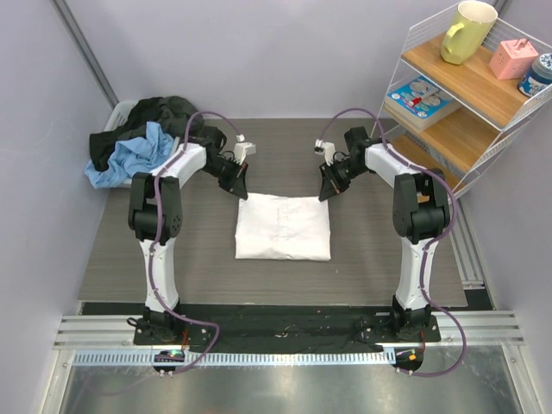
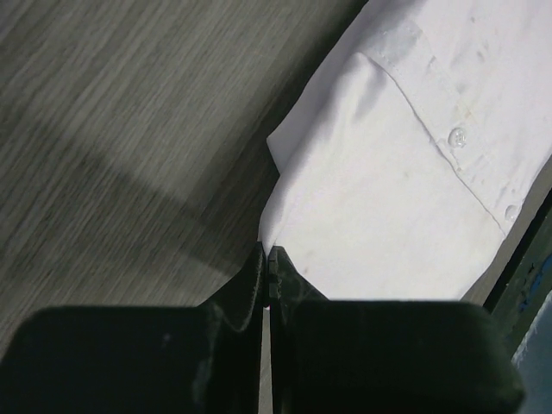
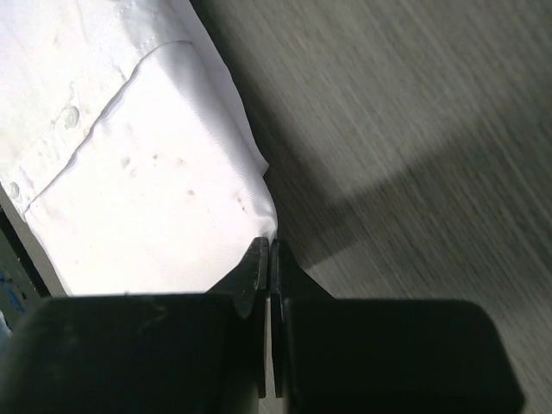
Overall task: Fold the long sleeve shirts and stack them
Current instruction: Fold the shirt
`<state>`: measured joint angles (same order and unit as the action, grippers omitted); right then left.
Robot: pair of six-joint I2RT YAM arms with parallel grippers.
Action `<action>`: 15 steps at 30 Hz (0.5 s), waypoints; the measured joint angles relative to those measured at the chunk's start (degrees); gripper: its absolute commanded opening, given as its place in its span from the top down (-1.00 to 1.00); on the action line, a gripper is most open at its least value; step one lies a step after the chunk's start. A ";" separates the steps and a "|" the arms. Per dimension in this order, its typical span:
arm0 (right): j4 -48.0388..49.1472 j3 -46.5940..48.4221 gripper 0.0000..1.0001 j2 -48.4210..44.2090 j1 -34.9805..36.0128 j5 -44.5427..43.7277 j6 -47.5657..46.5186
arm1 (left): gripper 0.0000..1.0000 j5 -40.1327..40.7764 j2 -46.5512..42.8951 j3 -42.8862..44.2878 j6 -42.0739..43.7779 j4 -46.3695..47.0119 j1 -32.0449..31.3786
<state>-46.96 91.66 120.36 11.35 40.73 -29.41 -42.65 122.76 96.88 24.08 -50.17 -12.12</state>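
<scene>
Status: white shirt sits at table centre, folded into a compact, near-square rectangle. Edges are fairly clean and no sleeves hang out. The wrist views show the button placket facing up.

Left gripper is at the shirt's 11 o'clock corner, right gripper at its 1 o'clock corner. Fingers on both are pressed together, tips right on the cloth edge at those corners. Fabric looks nipped between them. The far edge is lifted a little at the tips; the rest of the shirt lies flat.

Done, as far as I can judge:
- one shirt folded down to stack size
- it lies square to the table, clear of everything else

Left:
- this grip on the two far corners reads as either one more fold toward 6 o'clock or a drag to a stack spot; can't say which
- no stack yet, only one folded item visible
- pile of dark and blue cloth at 10 o'clock, heaped in and over a white bin, is unfolded. Can't tell how many garments are there or whether all are long sleeve.

Call it early: first shirt near finished, the rest untouched.

Shelf at 2 o'clock is close to the right arm but not in play.
</scene>
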 measured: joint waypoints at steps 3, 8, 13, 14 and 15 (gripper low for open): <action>2.84 0.76 0.98 0.26 -0.04 -0.90 1.99 | 1.00 1.77 1.77 2.69 -1.97 0.68 0.42; 10.34 1.99 0.98 5.11 0.00 -3.76 6.40 | 1.00 6.14 8.94 11.04 -5.84 1.29 0.46; 13.79 4.57 0.72 7.89 0.17 -5.29 11.37 | 0.96 9.31 11.67 12.81 -9.35 1.55 0.55; 14.38 4.66 0.57 7.91 0.26 -5.75 12.02 | 0.83 9.81 11.76 13.05 -9.92 1.49 0.50; 14.86 4.70 0.42 7.93 0.35 -6.34 12.79 | 0.68 10.40 11.78 13.29 -10.25 1.49 0.46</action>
<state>-32.10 96.36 128.29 11.70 34.39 -16.62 -32.25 134.54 110.17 13.82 -48.69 -11.66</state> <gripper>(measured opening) 0.117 0.018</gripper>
